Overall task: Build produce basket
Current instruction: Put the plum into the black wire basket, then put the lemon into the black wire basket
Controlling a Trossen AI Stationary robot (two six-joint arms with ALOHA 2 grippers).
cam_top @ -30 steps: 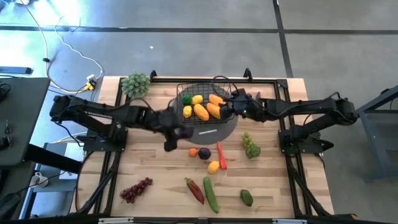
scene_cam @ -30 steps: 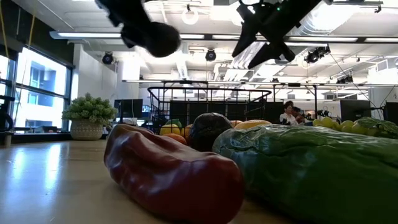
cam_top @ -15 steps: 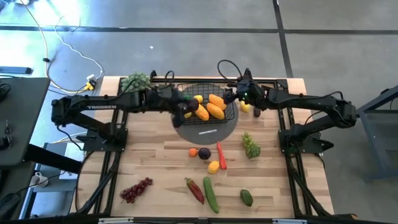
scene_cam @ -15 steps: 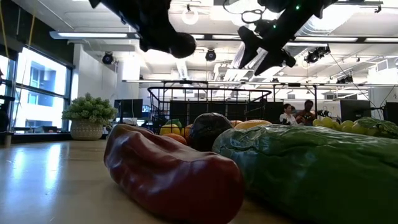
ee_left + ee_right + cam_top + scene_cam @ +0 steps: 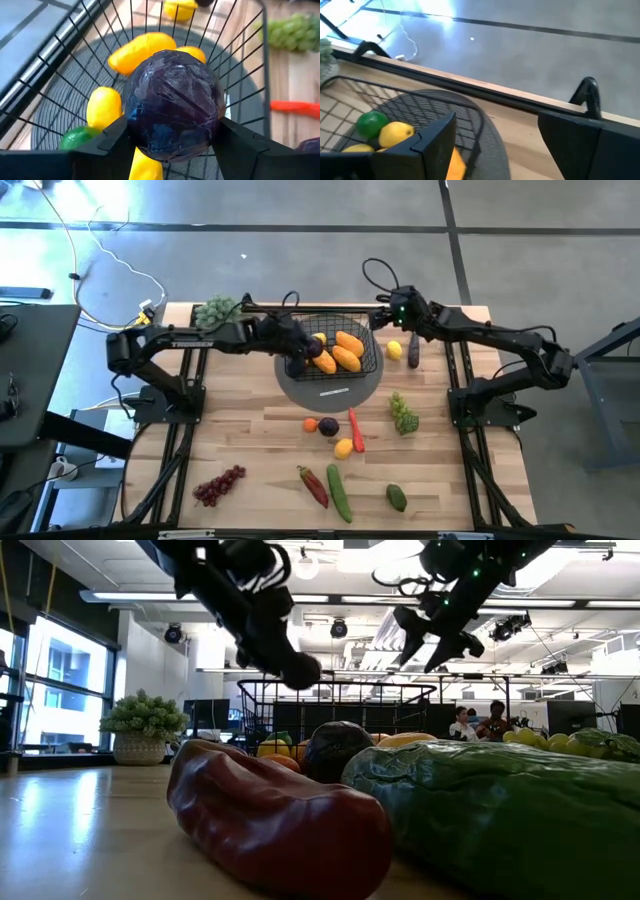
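Observation:
The black wire basket (image 5: 372, 358) stands on a grey round disc (image 5: 330, 388) at the table's far middle. It holds lemons, orange mangoes (image 5: 346, 352) and a green fruit (image 5: 75, 137). My left gripper (image 5: 300, 363) hangs over the basket's left part, shut on a dark purple round vegetable (image 5: 172, 110). My right gripper (image 5: 383, 323) is open and empty, above the basket's far right corner. More produce lies on the near half of the table: purple grapes (image 5: 218, 485), a dark red pepper (image 5: 312, 485), a cucumber (image 5: 340, 492), an avocado (image 5: 397, 497) and green grapes (image 5: 404, 413). My left gripper pinches the purple vegetable between its two fingers (image 5: 112, 142), one on each side of its round body (image 5: 145, 125). The fingers slant down from the table's left. The vegetable is lifted clear, over the fruit in the basket (image 5: 265, 50).
A pale green leafy bunch (image 5: 215, 310) stands at the far left corner. A lemon (image 5: 394, 349) and an aubergine (image 5: 413, 352) lie right of the basket. An orange, a dark fruit (image 5: 328, 426), a red chilli (image 5: 355, 430) and a lemon lie mid-table. People show in the room behind.
My left gripper has carried the purple vegetable from above the disc's near left edge toward the far edge and right, to over the basket, and has come lower. My right gripper has drawn back from over the basket's right side toward the far right corner.

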